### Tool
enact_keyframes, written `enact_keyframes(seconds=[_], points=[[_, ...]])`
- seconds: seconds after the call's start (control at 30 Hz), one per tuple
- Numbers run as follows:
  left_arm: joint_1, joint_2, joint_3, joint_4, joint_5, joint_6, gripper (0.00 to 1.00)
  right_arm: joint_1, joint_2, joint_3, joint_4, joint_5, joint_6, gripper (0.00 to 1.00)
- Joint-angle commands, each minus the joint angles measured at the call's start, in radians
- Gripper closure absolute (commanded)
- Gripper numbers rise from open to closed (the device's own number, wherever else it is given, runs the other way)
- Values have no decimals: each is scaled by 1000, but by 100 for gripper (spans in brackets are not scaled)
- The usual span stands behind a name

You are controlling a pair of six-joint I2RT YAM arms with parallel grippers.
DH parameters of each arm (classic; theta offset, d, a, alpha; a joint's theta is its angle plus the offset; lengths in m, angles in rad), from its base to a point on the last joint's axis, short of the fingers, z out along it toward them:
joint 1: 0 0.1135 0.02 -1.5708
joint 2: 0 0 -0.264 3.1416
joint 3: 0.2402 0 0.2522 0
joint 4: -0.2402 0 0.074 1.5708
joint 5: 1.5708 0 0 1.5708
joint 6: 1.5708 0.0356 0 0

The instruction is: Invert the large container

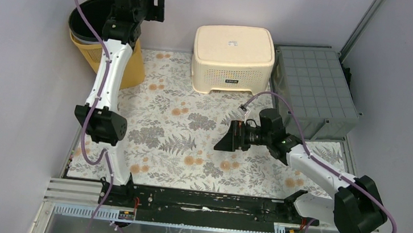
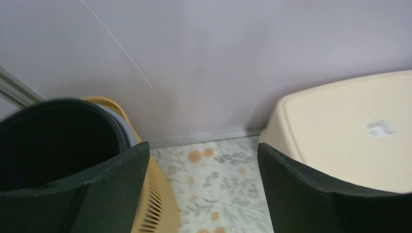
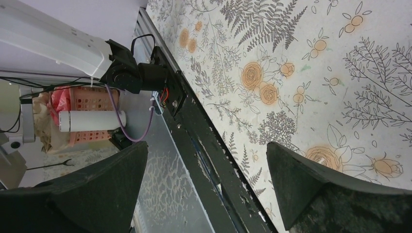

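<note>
Left tool (image 2: 203,162) and right tool (image 3: 206,165) both gape wide, gripping nothing.

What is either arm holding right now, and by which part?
Nothing. The left gripper is open, up by the black bin and cream container; the right gripper is open over the floral mat. Nothing sits between either pair of fingers.

even soft light, left-wrist view blurred

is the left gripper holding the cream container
No, the left gripper stands open with nothing between its fingers, and the cream container sits apart beside it.
</note>
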Motion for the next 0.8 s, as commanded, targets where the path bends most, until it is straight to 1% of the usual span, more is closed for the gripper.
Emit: enact_keyframes(seconds=[0.0, 0.03, 0.07, 0.1, 0.17, 0.2, 0.27, 0.4, 0.47, 0.6, 0.7, 0.73, 0.77], points=[[64, 71, 98, 92, 17, 42, 2, 8, -91, 98, -134, 24, -51, 1], [77, 56, 60, 143, 7, 21, 0, 8, -103, 105, -155, 31, -55, 1], [89, 34, 12, 193, 42, 11, 0, 8, -114, 112, -172, 34, -57, 1], [92, 3, -56, 250, 71, 15, 0, 8, -123, 117, -187, 36, -56, 1], [89, -56, -202, 358, 79, 43, 0, 8, -136, 124, -213, 41, -56, 1], [89, -76, -244, 410, 86, 45, 0, 8, -142, 123, -223, 43, -59, 0], [89, -77, -248, 420, 91, 47, 0, 8, -147, 121, -243, 51, -62, 1], [82, 17, -102, 367, 113, 13, 0, 8, -142, 110, -257, 54, -56, 1], [70, 82, -14, 352, 99, -1, 0, 8, -146, 106, -257, 54, -47, 1], [28, 208, 161, 329, 0, 8, 0, 8, -196, 88, -267, 71, -32, 1], [16, 328, 362, 280, -64, -37, 0, 8, -246, 69, -287, 65, -27, 1], [16, 349, 389, 280, -92, -61, 0, 8, -263, 60, -300, 68, -31, 1], [17, 333, 366, 300, -119, -77, 0, 8, -283, 51, -311, 69, -36, 1]])
